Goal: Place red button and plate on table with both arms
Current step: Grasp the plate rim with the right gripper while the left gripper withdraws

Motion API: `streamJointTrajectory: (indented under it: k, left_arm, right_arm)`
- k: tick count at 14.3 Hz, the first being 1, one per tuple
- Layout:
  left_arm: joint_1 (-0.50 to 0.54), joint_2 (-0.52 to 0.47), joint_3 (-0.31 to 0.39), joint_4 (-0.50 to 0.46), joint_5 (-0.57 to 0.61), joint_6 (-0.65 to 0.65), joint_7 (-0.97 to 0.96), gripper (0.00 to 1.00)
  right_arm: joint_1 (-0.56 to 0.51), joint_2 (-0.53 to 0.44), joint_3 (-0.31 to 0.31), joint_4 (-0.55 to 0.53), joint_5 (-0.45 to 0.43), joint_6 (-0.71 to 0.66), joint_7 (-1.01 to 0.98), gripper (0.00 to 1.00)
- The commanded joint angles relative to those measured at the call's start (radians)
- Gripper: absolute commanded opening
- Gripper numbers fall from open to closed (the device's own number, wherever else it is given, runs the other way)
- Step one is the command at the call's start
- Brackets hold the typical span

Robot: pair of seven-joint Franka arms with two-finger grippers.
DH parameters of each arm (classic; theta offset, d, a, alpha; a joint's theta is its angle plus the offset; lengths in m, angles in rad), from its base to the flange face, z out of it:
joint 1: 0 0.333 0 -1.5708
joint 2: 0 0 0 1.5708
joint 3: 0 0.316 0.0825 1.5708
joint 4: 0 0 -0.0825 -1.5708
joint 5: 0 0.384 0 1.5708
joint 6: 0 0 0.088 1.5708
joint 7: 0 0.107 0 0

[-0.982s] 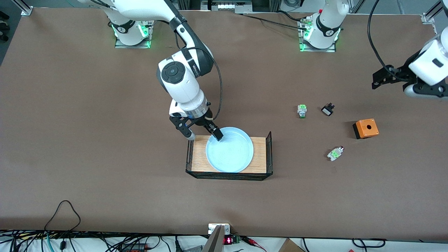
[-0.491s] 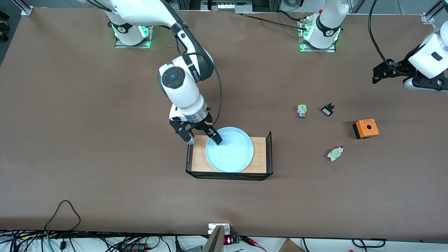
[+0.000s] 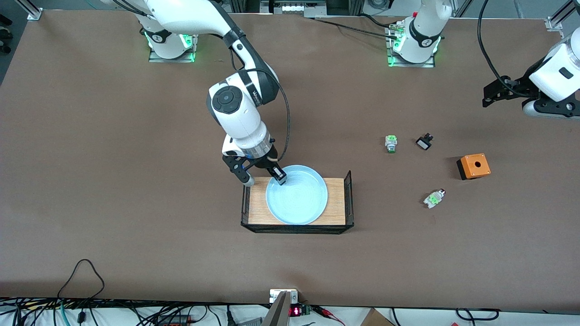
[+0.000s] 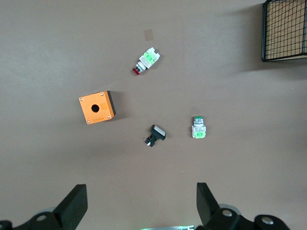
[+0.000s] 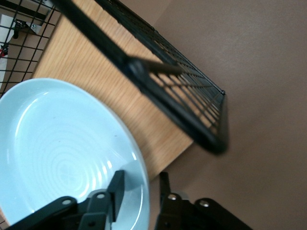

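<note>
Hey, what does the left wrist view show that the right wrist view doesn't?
Only the left wrist view shows the red button lying on the table, the orange box, the green-capped switch, the small black piece and the open left hand. Only the right wrist view shows the plate on the tray's wood floor and the right hand, one finger inside the rim, one outside. Both show the wire-ended tray and the brown table.
</note>
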Motion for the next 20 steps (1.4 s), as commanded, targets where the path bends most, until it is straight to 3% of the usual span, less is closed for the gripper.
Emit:
streamJointTrajectory:
  k: [1, 12, 20]
  left_arm:
    - [-0.031, -0.014, 0.020, -0.004, 0.016, -0.010, -0.013, 1.00]
    - [-0.038, 0.018, 0.009, 0.035, 0.010, -0.040, -0.050, 1.00]
    - [-0.040, 0.054, 0.009, 0.086, 0.009, -0.065, -0.052, 1.00]
  right_arm:
    - [0.002, 0.017, -0.003, 0.039, 0.017, 0.013, 0.008, 0.01]
    - [0.018, -0.021, -0.003, 0.043, 0.022, -0.006, 0.011, 0.00]
    - [-0.042, -0.193, -0.007, 0.043, 0.028, -0.287, -0.076, 0.00]
